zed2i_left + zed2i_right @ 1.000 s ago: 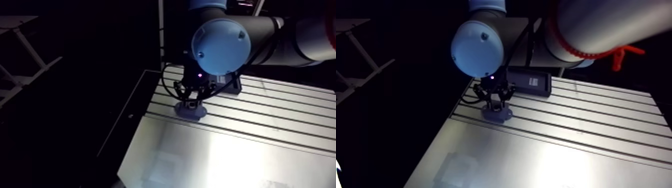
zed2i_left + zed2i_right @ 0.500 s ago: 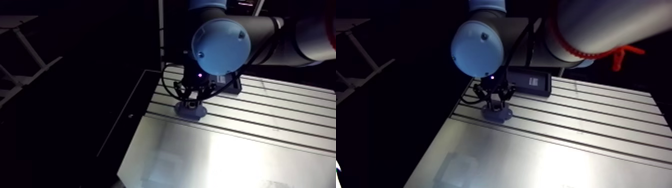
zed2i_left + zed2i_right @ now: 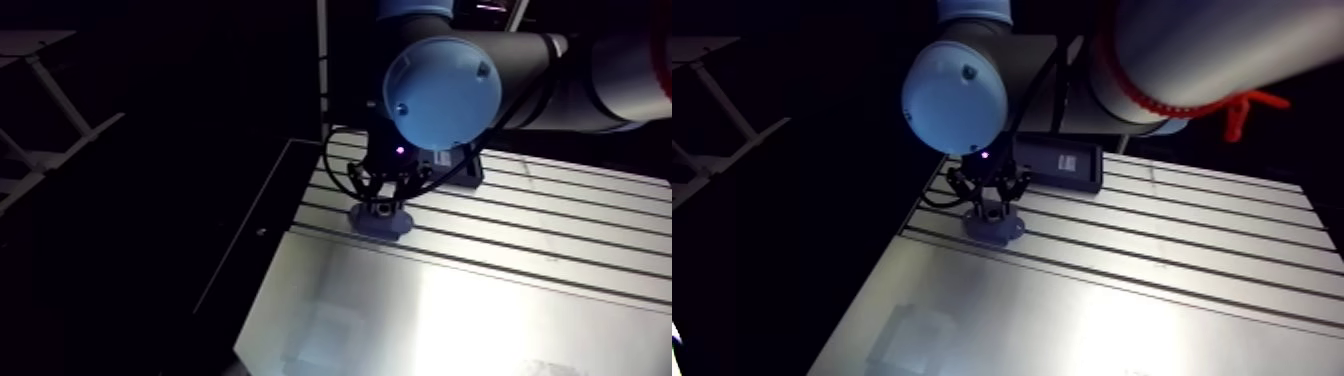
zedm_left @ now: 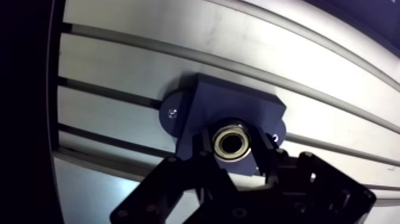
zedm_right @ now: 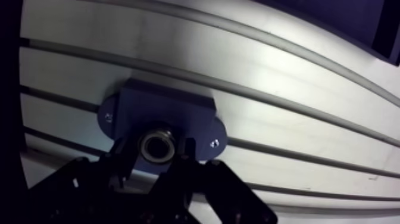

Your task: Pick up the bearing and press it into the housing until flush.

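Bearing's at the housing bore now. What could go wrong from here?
1. The hand grips the bearing by its sides right at the housing face; its fingers may hit the face before the bearing sits flush.
2. Whether the bearing is square to the bore cannot be seen; pressed tilted, it could jam.

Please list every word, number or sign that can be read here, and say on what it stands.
Black box: it has a pale label, too blurred to read.
Housing and bearing: no marking visible.
No text can be read anywhere in these views.
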Tool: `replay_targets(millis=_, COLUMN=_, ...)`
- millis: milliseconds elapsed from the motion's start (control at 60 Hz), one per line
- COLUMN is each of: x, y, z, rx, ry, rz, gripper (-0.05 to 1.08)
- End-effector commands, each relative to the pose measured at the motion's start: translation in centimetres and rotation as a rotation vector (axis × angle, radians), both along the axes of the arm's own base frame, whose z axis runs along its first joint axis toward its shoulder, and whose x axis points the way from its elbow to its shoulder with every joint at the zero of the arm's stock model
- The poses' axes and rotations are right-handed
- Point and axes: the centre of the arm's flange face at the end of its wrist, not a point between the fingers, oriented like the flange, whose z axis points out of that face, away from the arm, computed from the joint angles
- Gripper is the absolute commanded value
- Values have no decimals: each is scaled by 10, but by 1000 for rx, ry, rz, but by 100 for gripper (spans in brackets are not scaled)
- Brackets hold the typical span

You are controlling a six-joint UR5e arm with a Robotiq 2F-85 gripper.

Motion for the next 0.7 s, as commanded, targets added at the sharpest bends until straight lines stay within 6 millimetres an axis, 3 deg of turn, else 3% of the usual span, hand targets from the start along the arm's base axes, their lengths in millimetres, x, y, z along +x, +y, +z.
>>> replay_targets(millis=17, x=-2, y=-1, z=1, rx=-4, ry=16, rz=3, gripper=85)
replay_targets(millis=700, x=-3, y=-1, z=0, rx=-9, ry=23, rz=3, gripper=85)
